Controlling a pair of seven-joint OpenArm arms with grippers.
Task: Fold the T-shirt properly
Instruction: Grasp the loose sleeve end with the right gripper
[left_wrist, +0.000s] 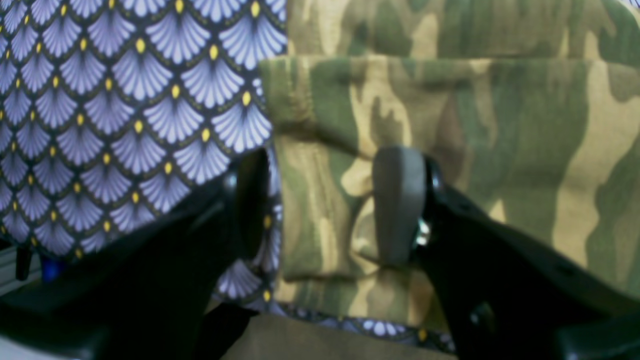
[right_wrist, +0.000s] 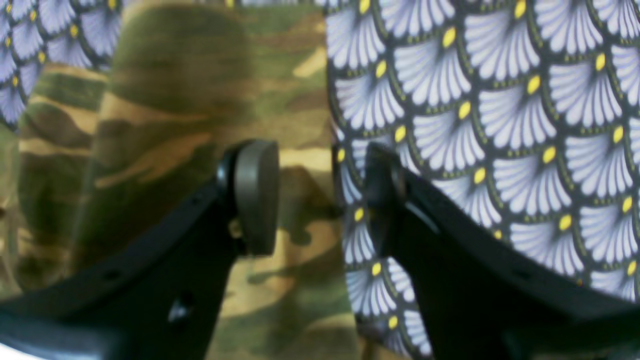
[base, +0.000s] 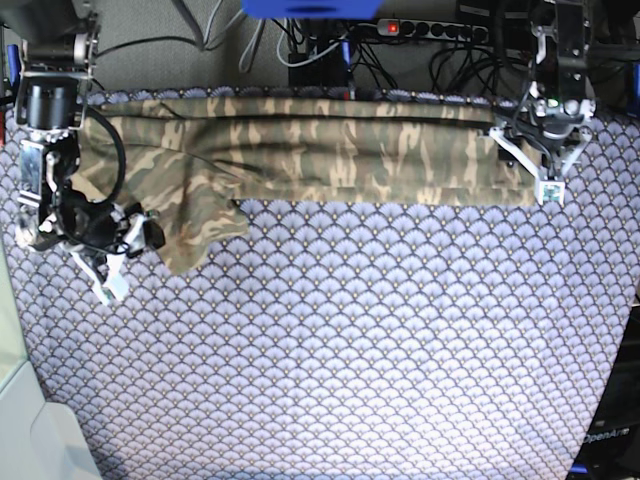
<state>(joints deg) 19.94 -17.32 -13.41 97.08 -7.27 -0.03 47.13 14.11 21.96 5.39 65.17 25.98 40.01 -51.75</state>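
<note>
Left gripper (left_wrist: 320, 205) stands with jaws spread, one pad over the tablecloth (left_wrist: 100, 100), the other over the T-shirt (left_wrist: 450, 125); nothing is caught between them. Its wrist view shows a folded hem edge of camouflage cloth lying in the gap, layers stacked.

Right gripper (right_wrist: 320, 200) also has its jaws apart, empty, straddling the line where cloth (right_wrist: 175, 125) meets tablecloth (right_wrist: 500, 125).

Base view gives what the wrist cameras cannot: the T-shirt (base: 330, 150) lies as a long narrow band along the far edge of the table, running nearly from one arm to the other. Left gripper (base: 545, 165) sits at the band's end on that view's right. Right gripper (base: 110, 250) is at the other end, beside a looser flap hanging nearer the camera. Cables and a power strip (base: 430, 30) lie beyond the table.
</note>
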